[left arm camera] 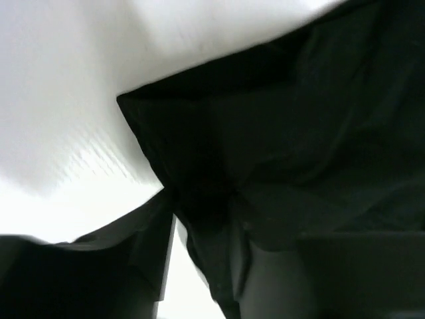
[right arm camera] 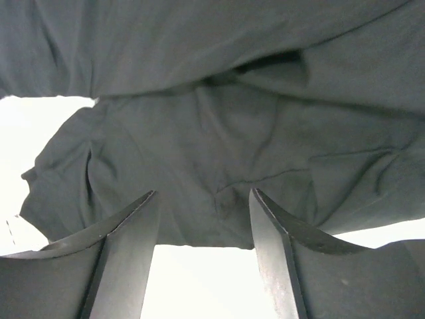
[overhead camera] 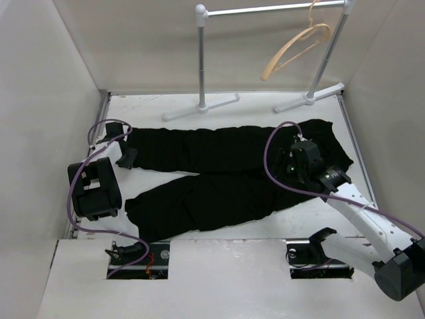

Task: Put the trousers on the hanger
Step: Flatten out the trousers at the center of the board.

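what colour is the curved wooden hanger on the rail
Light tan. The curved wooden hanger shows best in the top external view, on the grey metal rail.

black trousers (overhead camera: 226, 153) spread flat, tan hanger (overhead camera: 279, 54) — on rail (overhead camera: 265, 9)

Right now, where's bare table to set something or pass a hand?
Bare: the strip between the rail feet and the trousers; the wedge between its legs; the near strip below the lower leg. Crowded: left claw at the hem, right claw near the waist.
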Tool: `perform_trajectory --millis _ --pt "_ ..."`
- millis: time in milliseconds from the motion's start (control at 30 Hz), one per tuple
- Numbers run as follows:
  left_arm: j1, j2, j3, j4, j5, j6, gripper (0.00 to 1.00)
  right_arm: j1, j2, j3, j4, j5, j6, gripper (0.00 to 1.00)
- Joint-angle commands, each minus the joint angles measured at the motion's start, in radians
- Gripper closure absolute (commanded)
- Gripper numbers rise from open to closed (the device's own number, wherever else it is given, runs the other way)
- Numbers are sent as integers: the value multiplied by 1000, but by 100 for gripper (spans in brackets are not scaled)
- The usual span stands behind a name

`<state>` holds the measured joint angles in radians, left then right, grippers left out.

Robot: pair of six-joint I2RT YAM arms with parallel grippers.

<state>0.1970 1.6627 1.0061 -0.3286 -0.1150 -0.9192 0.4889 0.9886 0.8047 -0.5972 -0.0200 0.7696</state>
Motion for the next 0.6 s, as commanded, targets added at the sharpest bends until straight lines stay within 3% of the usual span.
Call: perform_trajectory --millis 0,67,300,333,433,567 --pt "26 26 28 48 -18 -12 79 -74 -27 2 83 -17 -18 38" --pt "61 17 25 45 -43 -23 90 -132 -7 16 106 -20 -18 37" --pt "187 -29 69 -4 -106 -37 93 -387 243 154 253 26 -15 37" --pt "192 -17 86 -15 -110 -32 91 -423 290 190 264 57 -18 37" --pt "189 22 138 -43 -65 -15 75 -525 416 310 286 136 -38 37" --pt "135 -70 137 -17 -74 -17 56 -624 574 457 286 189 -59 36"
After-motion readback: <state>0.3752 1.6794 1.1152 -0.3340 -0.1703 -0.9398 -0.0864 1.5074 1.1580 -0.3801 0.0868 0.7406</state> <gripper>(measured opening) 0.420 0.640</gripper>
